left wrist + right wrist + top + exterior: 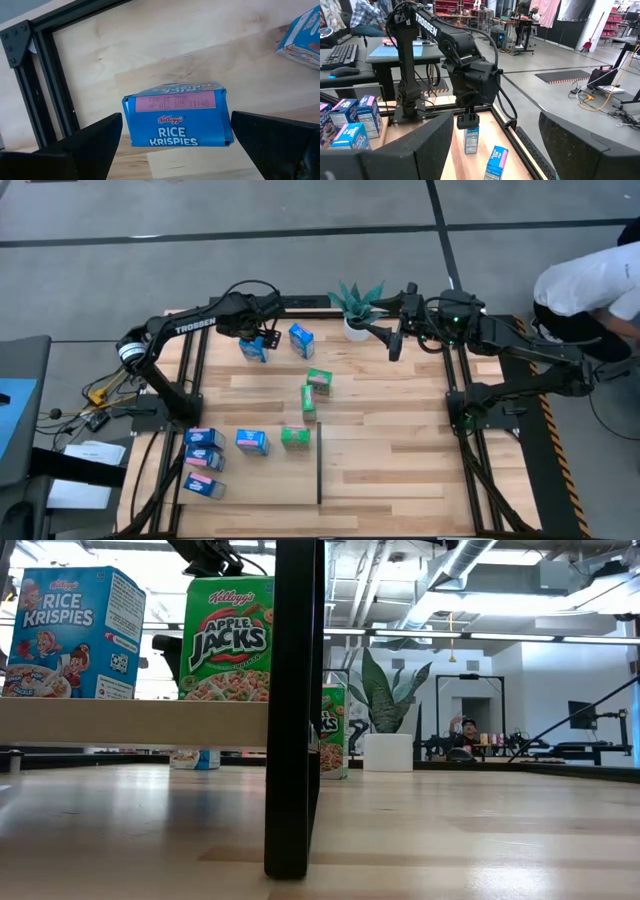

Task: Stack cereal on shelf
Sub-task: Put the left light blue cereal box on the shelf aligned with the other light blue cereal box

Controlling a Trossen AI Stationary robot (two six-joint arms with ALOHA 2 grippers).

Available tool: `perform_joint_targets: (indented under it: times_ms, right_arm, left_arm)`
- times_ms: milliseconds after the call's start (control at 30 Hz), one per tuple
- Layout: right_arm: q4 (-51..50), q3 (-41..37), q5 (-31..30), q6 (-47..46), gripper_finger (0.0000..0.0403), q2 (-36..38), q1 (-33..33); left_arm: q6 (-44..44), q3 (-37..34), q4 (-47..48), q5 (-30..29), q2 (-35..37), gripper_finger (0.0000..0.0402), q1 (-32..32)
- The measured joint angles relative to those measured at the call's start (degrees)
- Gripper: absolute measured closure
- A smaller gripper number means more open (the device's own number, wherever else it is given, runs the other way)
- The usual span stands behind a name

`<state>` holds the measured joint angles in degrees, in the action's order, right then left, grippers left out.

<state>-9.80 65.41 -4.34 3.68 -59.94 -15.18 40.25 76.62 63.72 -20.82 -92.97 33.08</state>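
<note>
My left gripper [262,338] [176,125] is open near the table's far left. It points down over an upright blue Rice Krispies box [254,350] [177,115] [471,140], one finger on each side of its top end. A second blue box [301,340] lies to its right. Two green boxes [319,380] [308,402] sit mid-table. In the low view a blue box [70,635] and a green Apple Jacks box [227,640] stand on a light-wood shelf plank [130,722]. More blue boxes [203,460] lie at the near left. My right gripper [394,345] [496,120] waits open by the plant. My left gripper has its fingertips [112,131] level with the two narrow sides of the blue box's top end [175,102], coming from above. Whether the fingers touch the box, I cannot tell. The box stands upright under the gripper.
A potted green plant [355,310] stands at the far edge between the arms. A thin black divider strip [320,465] [293,710] runs toward the near edge. Black rails [190,380] frame the table. A person in white [590,280] is beyond the right side. Bare planks lie right of the divider.
</note>
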Motion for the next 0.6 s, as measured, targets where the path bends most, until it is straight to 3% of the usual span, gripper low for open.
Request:
perform_joint_targets:
  times_ms: [600]
  right_arm:
    - [-0.9,0.0,-0.1,-0.2,0.0085,0.0,-2.1]
  left_arm:
    - [-0.1,0.1,0.0,0.5,-4.3,0.0039,-0.7]
